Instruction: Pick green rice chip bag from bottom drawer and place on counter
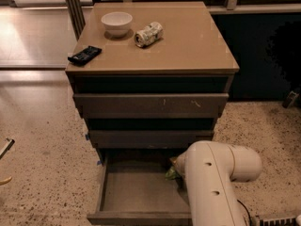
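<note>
The bottom drawer (136, 197) stands pulled open below two shut drawers. A small bit of the green rice chip bag (171, 173) shows at the drawer's back right, mostly hidden behind my white arm (211, 182). My gripper is down in that corner, hidden by the arm. The tan counter (188, 46) tops the cabinet.
On the counter stand a white bowl (116, 22), a whitish crushed can (148, 34) and a flat black packet (84, 55) at the left edge. Speckled floor lies all around the cabinet. A dark wall runs behind on the right.
</note>
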